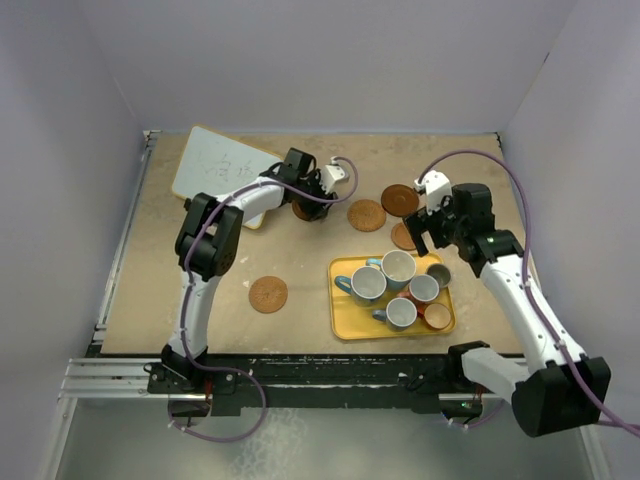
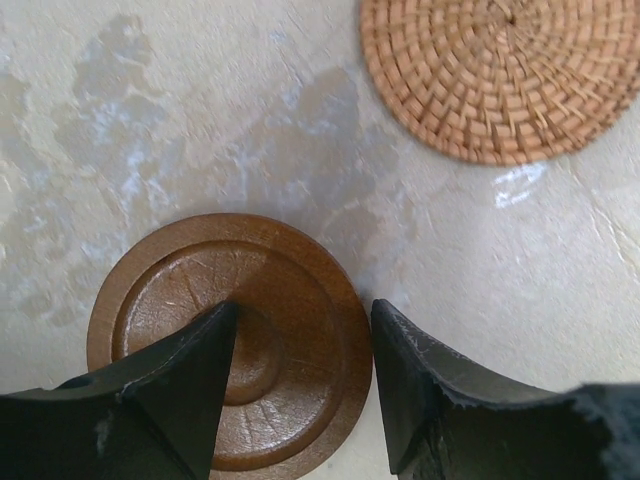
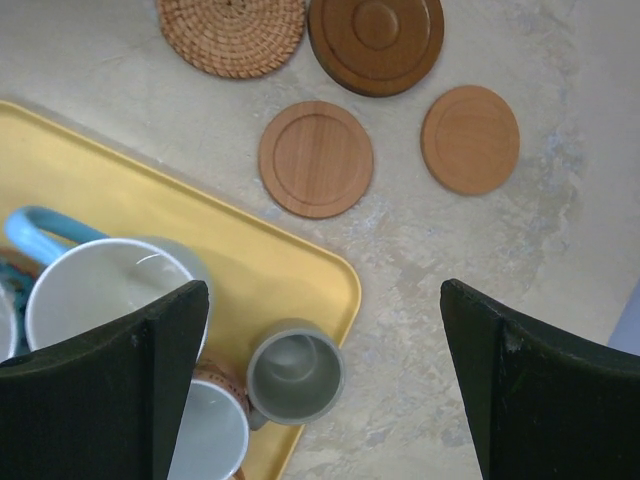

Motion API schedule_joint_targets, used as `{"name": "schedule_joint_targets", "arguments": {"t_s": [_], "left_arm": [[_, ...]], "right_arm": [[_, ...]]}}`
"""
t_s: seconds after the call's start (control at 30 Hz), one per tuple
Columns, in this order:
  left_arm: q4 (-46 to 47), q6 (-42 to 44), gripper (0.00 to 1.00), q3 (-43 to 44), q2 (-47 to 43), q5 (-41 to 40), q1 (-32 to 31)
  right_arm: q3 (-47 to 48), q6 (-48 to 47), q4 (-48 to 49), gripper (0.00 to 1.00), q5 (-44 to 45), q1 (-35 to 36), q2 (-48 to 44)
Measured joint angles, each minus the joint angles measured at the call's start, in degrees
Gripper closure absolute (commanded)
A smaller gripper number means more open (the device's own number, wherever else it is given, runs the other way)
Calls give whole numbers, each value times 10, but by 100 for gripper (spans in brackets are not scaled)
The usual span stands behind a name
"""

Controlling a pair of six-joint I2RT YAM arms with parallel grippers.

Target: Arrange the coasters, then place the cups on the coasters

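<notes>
My left gripper hangs low over a dark wooden coaster at the table's back middle. Its jaws are partly apart and straddle the disc's right rim: one finger over the centre, the other just outside the edge. A woven coaster lies close by. My right gripper is wide open above the yellow tray's far corner, holding nothing. Below it stand a grey cup, a light blue cup and a reddish cup. Beyond lie a woven coaster, a dark one and two light wooden ones.
The tray holds several cups right of centre. One coaster lies alone left of the tray. A white board rests at the back left. Walls close in the table on three sides.
</notes>
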Motion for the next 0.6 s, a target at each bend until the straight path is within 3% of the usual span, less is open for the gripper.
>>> {"name": "schedule_joint_targets", "arguments": {"t_s": [0.23, 0.6], "left_arm": [[-29, 0, 46, 82, 47, 6, -3], [-49, 6, 26, 94, 31, 16, -4]], "right_arm": [[63, 23, 10, 2, 37, 0, 110], [224, 69, 16, 9, 30, 0, 318]]}}
